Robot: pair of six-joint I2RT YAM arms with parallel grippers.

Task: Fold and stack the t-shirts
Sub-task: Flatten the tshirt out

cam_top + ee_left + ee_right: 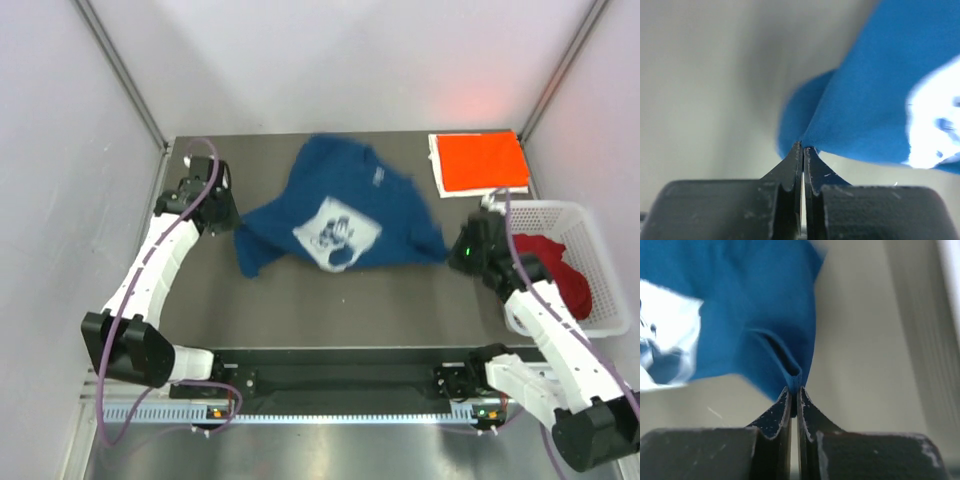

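Top external: grey table [350,300], white walls [300,60]; left hand [231,222], right hand [457,250] each clenched on navy t-shirt [335,180].

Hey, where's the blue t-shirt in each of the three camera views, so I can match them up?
Top external: the blue t-shirt is held up between the grippers in the middle of the picture.
Left wrist: upper right, its edge pinched in the shut left gripper.
Right wrist: upper left, a fold pinched in the shut right gripper.
Shared landmark: its white chest print, at the right edge in the left wrist view and the left edge in the right wrist view.
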